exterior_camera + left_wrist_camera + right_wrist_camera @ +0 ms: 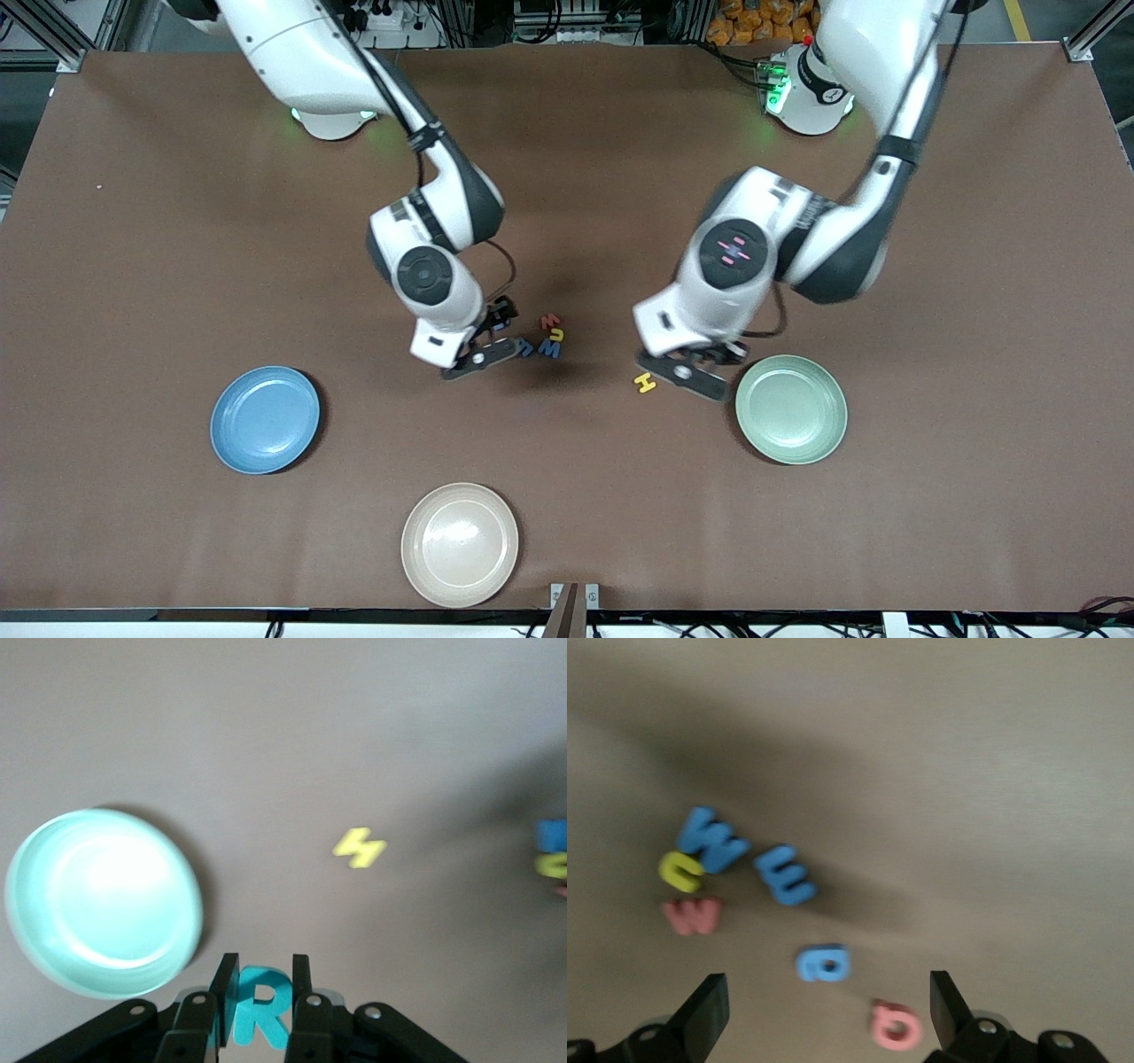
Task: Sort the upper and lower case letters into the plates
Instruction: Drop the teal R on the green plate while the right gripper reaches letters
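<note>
A brown table [177, 221] fills the scene, with cables and aluminium framing seen along the edge where the arm bases stand. Three plates are set toward the edge nearest the front camera: the blue plate [265, 419] toward the right arm's end, the mint green plate [791, 408] toward the left arm's end, and a beige plate [460, 543] at mid-edge. The left gripper [260, 979] is held just beside the mint green plate, pinching a teal R [263, 1008], probably for release there. The right gripper [828, 1005] is spread wide over the cluster of letters [547, 337] at mid-table, apparently to pick one. A yellow H [644, 383] lies alone between cluster and mint green plate.
</note>
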Action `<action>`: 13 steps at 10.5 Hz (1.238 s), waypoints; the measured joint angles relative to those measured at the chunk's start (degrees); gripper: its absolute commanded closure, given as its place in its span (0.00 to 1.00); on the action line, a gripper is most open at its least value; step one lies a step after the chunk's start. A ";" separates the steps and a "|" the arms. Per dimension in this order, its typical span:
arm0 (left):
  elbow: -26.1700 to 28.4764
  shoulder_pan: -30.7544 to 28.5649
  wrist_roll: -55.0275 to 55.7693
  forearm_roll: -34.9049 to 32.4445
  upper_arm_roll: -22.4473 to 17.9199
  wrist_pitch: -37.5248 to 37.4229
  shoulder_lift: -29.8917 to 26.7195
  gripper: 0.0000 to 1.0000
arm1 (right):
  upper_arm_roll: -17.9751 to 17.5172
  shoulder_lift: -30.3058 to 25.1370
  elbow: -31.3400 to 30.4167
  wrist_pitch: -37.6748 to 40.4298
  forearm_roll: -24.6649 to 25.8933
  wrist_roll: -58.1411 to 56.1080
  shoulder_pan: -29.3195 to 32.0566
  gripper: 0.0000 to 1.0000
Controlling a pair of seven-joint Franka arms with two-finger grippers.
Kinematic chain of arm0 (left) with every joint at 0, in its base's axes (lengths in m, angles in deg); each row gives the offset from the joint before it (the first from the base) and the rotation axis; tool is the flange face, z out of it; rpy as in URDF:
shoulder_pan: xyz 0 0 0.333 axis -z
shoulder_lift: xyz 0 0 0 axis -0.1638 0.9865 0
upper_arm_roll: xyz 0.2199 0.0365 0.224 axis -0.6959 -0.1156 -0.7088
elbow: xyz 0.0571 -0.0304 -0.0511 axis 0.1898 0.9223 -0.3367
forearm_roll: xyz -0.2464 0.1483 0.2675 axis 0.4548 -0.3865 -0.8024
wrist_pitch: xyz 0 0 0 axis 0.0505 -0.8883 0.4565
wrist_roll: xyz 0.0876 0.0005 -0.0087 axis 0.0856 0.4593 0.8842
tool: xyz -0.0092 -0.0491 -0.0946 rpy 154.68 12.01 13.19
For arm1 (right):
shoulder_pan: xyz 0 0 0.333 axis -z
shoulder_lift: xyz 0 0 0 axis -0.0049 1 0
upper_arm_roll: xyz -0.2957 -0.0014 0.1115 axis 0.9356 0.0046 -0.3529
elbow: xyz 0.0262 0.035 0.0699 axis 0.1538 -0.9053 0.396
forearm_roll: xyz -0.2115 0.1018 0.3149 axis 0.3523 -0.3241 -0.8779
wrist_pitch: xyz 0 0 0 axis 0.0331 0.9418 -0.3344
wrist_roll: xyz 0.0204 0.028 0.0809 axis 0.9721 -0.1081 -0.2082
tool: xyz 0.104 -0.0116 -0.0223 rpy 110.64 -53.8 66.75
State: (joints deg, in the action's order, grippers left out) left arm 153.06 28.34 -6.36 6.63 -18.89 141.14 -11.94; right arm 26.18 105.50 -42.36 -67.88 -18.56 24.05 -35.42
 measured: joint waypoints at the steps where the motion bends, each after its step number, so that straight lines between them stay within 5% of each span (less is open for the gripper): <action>1: 0.62 -2.86 0.00 0.04 0.03 -0.01 0.11 1.00 | 0.01 1.71 1.72 -0.13 -0.56 2.77 -1.44 0.00; 5: 1.48 -6.55 0.44 0.09 -0.13 4.62 3.52 1.00 | 0.32 7.31 7.34 -0.69 -0.58 3.59 -3.07 0.00; 11: 1.50 -11.59 0.48 0.09 -0.16 10.38 8.06 0.99 | 0.48 8.89 7.85 -2.31 0.05 -1.14 -3.77 0.00; 12: 1.52 -11.57 0.48 0.09 -0.14 10.37 8.11 0.85 | 0.34 9.16 7.86 -2.80 0.05 2.35 -5.05 0.00; 13: 1.53 -11.57 0.48 0.09 -0.13 10.37 8.33 0.27 | 0.30 9.39 7.86 -3.50 0.06 5.10 -6.62 0.00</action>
State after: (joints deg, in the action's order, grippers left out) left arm 154.59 16.78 -5.88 6.72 -19.03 151.52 -3.61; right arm 26.48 114.89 -34.50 -71.38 -18.50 29.15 -42.04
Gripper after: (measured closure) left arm 0.722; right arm 0.000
